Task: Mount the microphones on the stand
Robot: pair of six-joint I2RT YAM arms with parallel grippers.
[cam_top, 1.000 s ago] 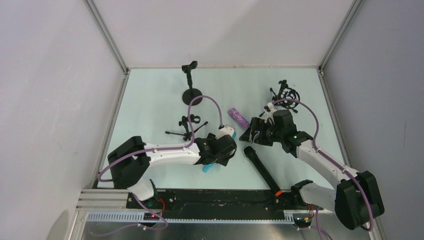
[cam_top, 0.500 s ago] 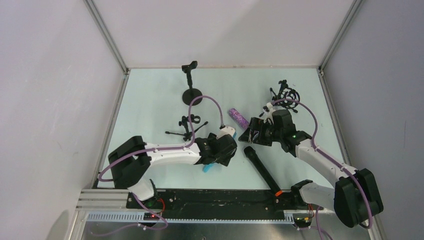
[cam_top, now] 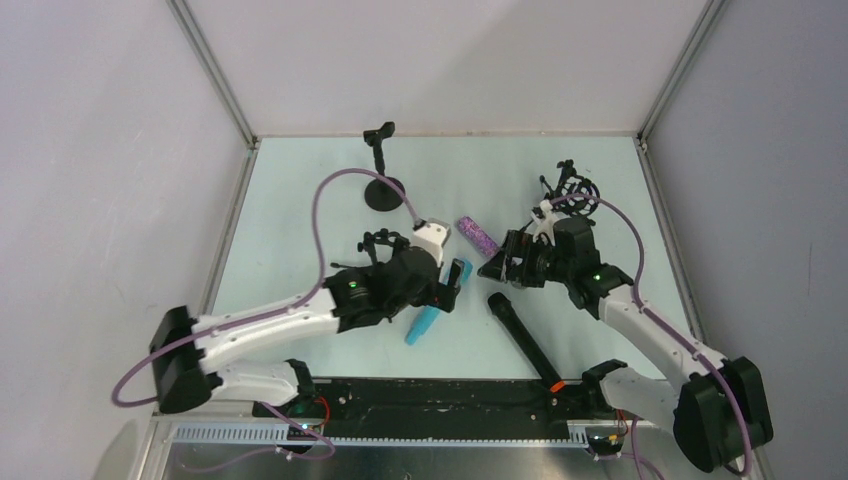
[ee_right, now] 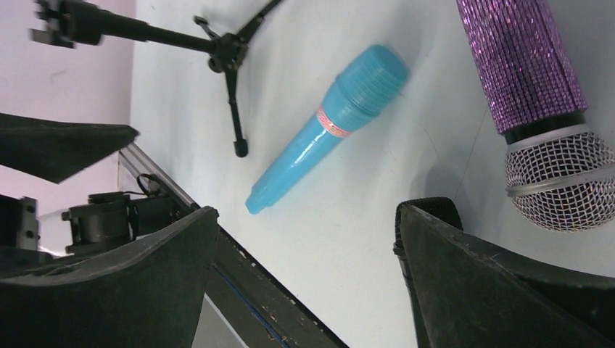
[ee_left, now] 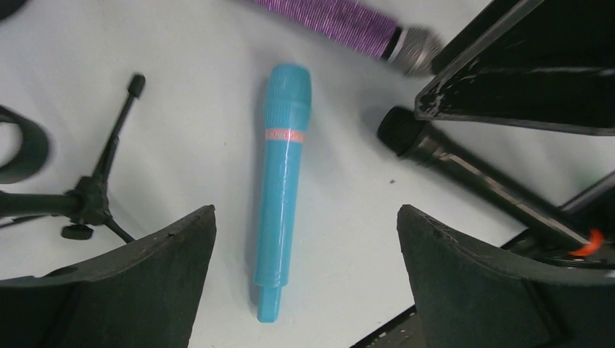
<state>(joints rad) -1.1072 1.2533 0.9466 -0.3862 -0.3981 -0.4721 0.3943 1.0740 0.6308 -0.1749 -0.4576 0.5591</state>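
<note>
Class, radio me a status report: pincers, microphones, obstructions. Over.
Left pincer open over blue microphone, lying flat. Right pincer open, empty. No microphone mounted. Nothing blocking.

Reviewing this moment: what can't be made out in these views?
Top view: light blue microphone, middle hidden under the left gripper; tripod stand, partly behind that arm.
Left wrist view: purple microphone, blurred, handle cut by the top edge.
Right wrist view: same handle cut by the top edge.
</note>
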